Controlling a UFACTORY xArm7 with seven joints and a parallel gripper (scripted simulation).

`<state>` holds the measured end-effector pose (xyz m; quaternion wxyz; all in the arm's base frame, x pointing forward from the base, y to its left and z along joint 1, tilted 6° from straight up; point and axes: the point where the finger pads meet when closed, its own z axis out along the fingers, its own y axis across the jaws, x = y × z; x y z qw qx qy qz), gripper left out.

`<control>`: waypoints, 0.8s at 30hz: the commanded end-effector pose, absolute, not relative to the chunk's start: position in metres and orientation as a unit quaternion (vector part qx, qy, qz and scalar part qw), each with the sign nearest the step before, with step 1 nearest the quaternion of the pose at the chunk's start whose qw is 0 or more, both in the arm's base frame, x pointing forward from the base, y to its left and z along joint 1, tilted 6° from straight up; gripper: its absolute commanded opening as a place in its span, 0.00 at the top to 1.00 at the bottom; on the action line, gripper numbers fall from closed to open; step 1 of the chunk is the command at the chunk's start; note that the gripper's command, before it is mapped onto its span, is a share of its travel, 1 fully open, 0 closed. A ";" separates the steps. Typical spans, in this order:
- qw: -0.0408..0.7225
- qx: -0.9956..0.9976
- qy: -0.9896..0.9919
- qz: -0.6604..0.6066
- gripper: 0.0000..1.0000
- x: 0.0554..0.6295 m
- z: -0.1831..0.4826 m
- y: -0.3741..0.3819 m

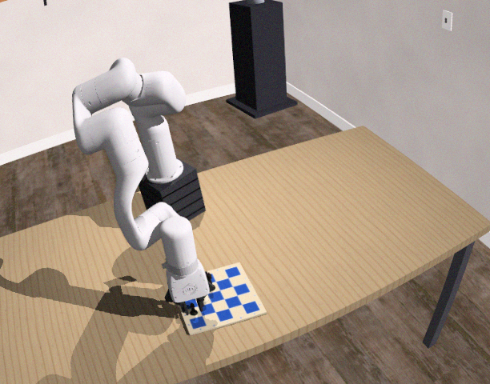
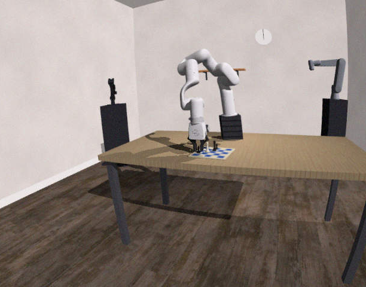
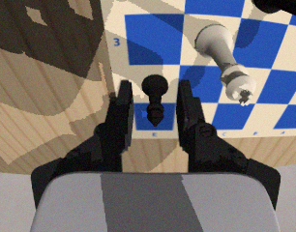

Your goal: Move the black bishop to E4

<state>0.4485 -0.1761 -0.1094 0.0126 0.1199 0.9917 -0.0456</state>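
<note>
The black bishop (image 3: 154,99) stands upright on a cream square in row 4, at the edge of the blue-and-cream chessboard (image 1: 224,298). My gripper (image 3: 155,95) is open, low over that square, with one finger on each side of the bishop and a small gap on both sides. In the top and exterior views the gripper (image 1: 192,307) (image 2: 199,147) sits at the board's near-left corner, and the bishop (image 2: 198,150) is mostly hidden between the fingers. The column letter is E.
A white piece (image 3: 225,58) (image 2: 207,147) stands one square diagonally to the right of the bishop, close to my right finger. Another black piece (image 2: 214,144) stands further along the board. The arm's black base (image 1: 173,192) is behind the board.
</note>
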 end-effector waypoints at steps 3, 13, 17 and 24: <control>0.015 0.120 0.992 -0.046 0.63 0.450 -0.108 -0.176; 0.015 0.120 0.992 -0.046 0.63 0.450 -0.094 -0.175; 0.015 0.120 0.992 -0.046 0.63 0.450 -0.080 -0.174; 0.015 0.120 0.992 -0.046 0.63 0.449 -0.047 -0.171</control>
